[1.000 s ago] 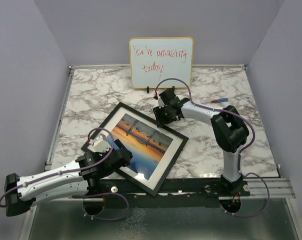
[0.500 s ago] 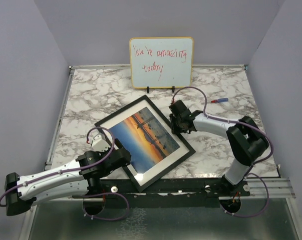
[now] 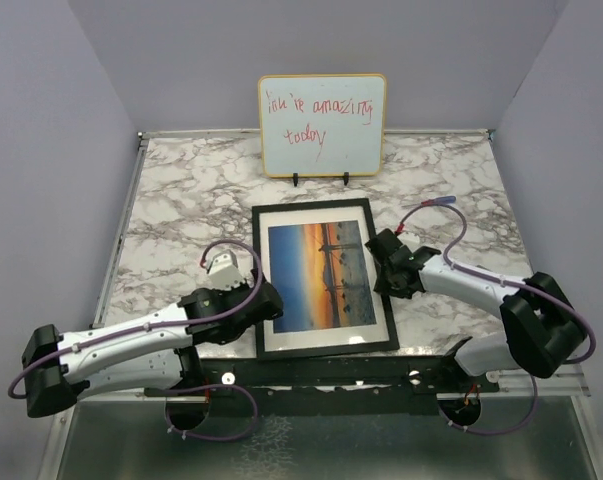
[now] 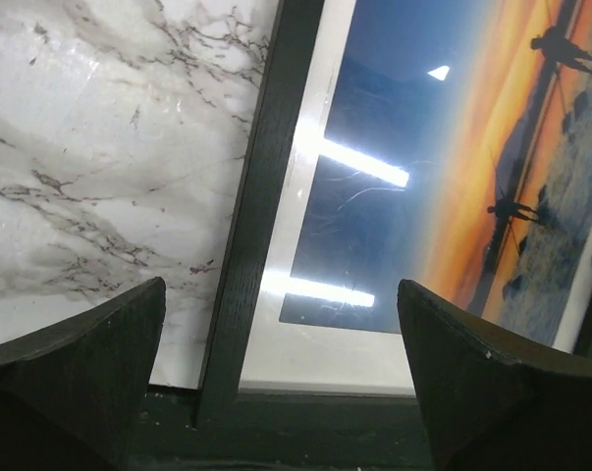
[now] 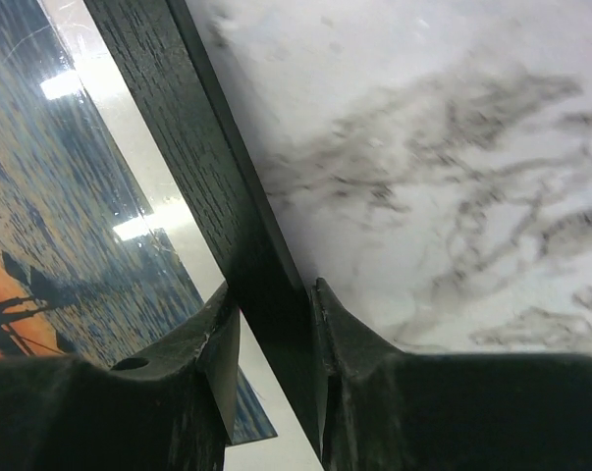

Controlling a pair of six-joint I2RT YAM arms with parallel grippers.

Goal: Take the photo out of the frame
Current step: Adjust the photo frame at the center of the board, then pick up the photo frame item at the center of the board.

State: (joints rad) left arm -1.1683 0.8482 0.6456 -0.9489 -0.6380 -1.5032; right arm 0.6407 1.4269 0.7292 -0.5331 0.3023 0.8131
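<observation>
Black wood makes the frame, which lies flat and face up on the marble table, at the near middle between the two arms. It holds the photo: the sunset print with its white border sits inside the frame, under a shiny front that reflects ceiling lights.

The right end effector meets the frame at its right rail. In the right wrist view its two fingers stand on both sides of this rail, one on the photo side and one on the marble side, pressed against the wood, so it is pinching the rail.

The left end effector is at the left rail, near the lower left corner. Its fingers are spread wide. The left wrist view shows one finger over the marble and the other over the photo, with the black rail between them and touching neither. The fingers do not touch the surface below.

Only the top view shows the whiteboard with red writing, standing at the far edge, and a small red and blue pen behind the right arm. Only the wrist views show the wood grain and the fine scratches on the shiny front.
</observation>
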